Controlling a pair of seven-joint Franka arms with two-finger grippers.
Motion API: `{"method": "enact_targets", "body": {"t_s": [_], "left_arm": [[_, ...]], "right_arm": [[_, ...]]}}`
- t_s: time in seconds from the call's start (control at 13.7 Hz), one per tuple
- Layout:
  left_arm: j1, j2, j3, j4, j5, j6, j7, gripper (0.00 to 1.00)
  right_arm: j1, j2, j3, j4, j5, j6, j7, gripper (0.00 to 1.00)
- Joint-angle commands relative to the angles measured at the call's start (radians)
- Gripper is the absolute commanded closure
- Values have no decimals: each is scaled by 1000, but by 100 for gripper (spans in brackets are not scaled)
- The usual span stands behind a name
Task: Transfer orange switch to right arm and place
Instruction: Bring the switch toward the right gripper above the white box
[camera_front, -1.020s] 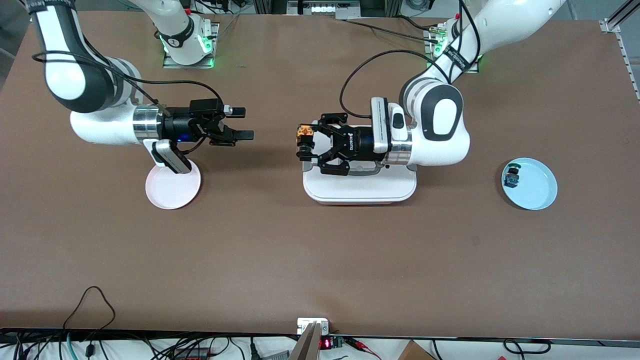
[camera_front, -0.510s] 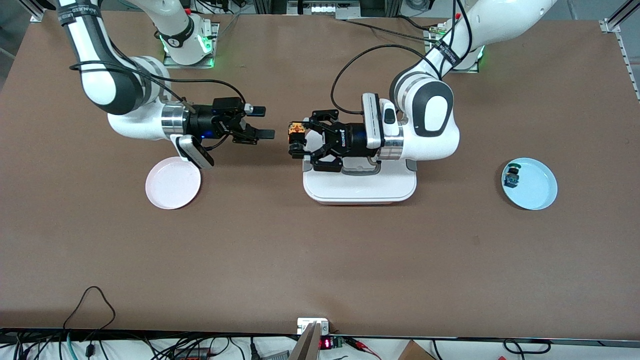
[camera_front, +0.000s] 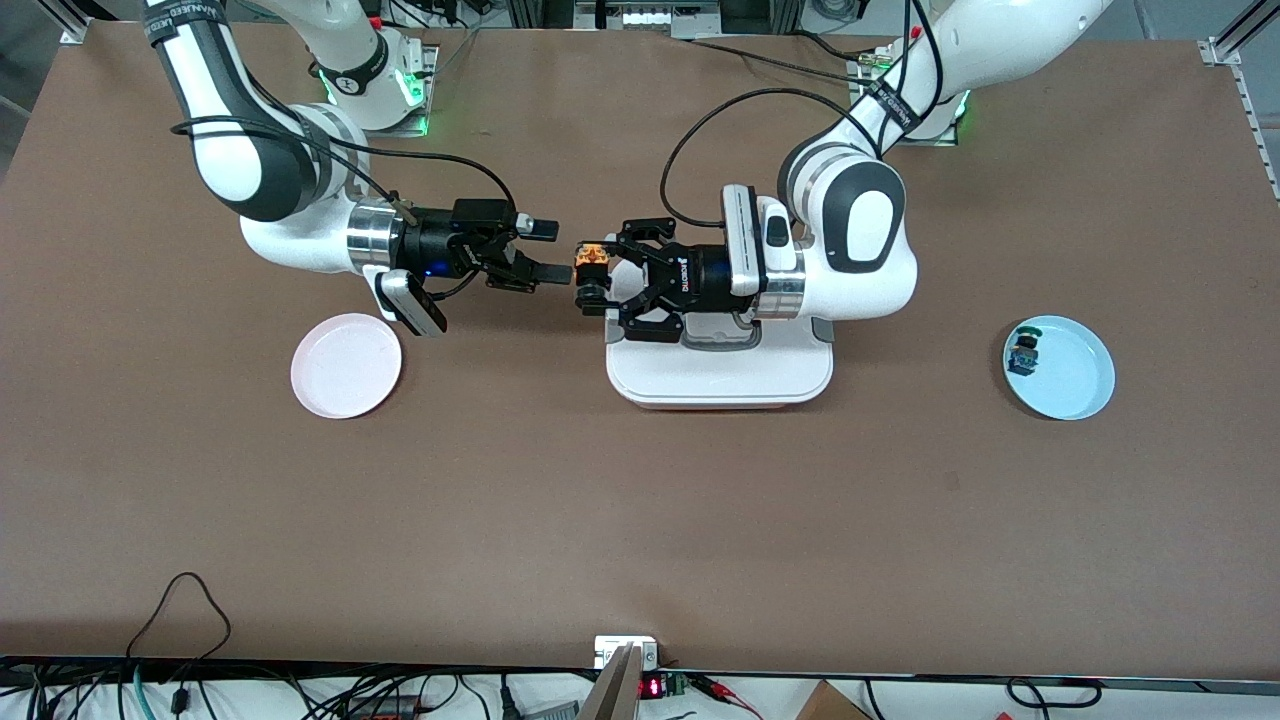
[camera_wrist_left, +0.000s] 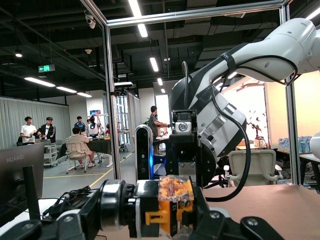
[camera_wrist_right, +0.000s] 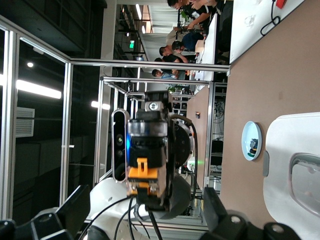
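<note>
My left gripper (camera_front: 594, 277) is shut on the orange switch (camera_front: 590, 259) and holds it in the air over the table, beside the white tray's edge. In the left wrist view the switch (camera_wrist_left: 167, 204) lies crosswise between my left fingers (camera_wrist_left: 250, 226). My right gripper (camera_front: 553, 252) is open, level with the switch and facing it, its fingertips (camera_front: 560, 273) just short of it. In the right wrist view the switch (camera_wrist_right: 141, 176) shows straight ahead between my spread right fingers (camera_wrist_right: 76, 204).
A white tray (camera_front: 720, 378) lies under the left wrist. A pink plate (camera_front: 346, 366) lies nearer the front camera than the right gripper. A blue plate (camera_front: 1070, 375) at the left arm's end holds a green-capped switch (camera_front: 1023, 349).
My right gripper has moved toward the left gripper, closing the gap to the switch. The left gripper has shifted slightly toward it with the switch.
</note>
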Motion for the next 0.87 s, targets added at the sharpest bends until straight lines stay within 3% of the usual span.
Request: {"method": "enact_targets", "body": {"t_s": [0.0, 0.51, 0.66, 0.8], "left_arm": [[-2, -12, -4, -6, -35, 10, 35, 97], [-6, -12, -7, -7, -35, 20, 26, 97], [-15, -12, -7, -6, -35, 20, 26, 97], [-15, -12, -9, -6, -35, 20, 24, 97]], "right_arm": [[29, 15, -3, 58, 17, 60, 55, 1], [63, 53, -3, 130, 17, 131, 82, 9], [71, 55, -3, 138, 18, 134, 82, 21], [72, 58, -3, 145, 17, 134, 83, 43]]}}
